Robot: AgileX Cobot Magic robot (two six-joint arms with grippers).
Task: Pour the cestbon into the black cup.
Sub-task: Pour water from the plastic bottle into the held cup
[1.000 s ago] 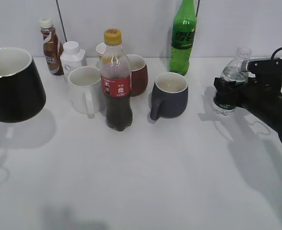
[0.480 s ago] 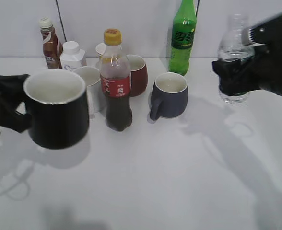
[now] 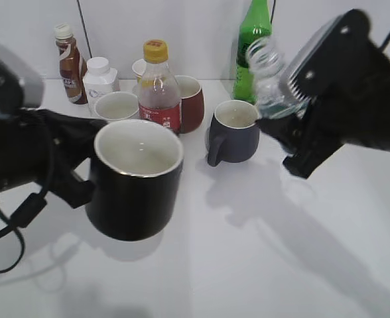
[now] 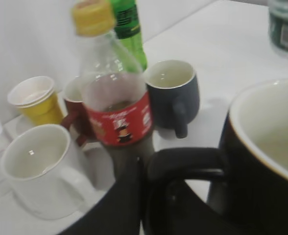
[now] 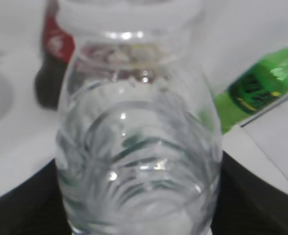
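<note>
Both arms have swung inward since half a second ago: the black cup (image 3: 135, 179) has come across from the left toward the middle, and the cestbon (image 3: 272, 83) has gone from upright to leaning left.

Fingers first. The left gripper (image 4: 146, 169) is closed on the cup's loop handle, its dark fingers (image 4: 129, 196) pressed against the loop, holding the cup clear of the table, in front of the red-labelled cola bottle (image 3: 159, 89). The right gripper (image 3: 294, 129) is clamped around the cestbon's lower body; its fingers stand wide apart.

The cestbon sits right of the cola bottle, above the dark grey-blue mug (image 3: 235, 132), neck open and aimed toward the cup, but well apart from its rim.

Handling, I'd judge: thin ribbed plastic, light and squeezable, so a mid-body grip is sound, but firm pressure could squirt water. The cup looks glossy, rigid and heavier, and may swivel on its handle.
</note>
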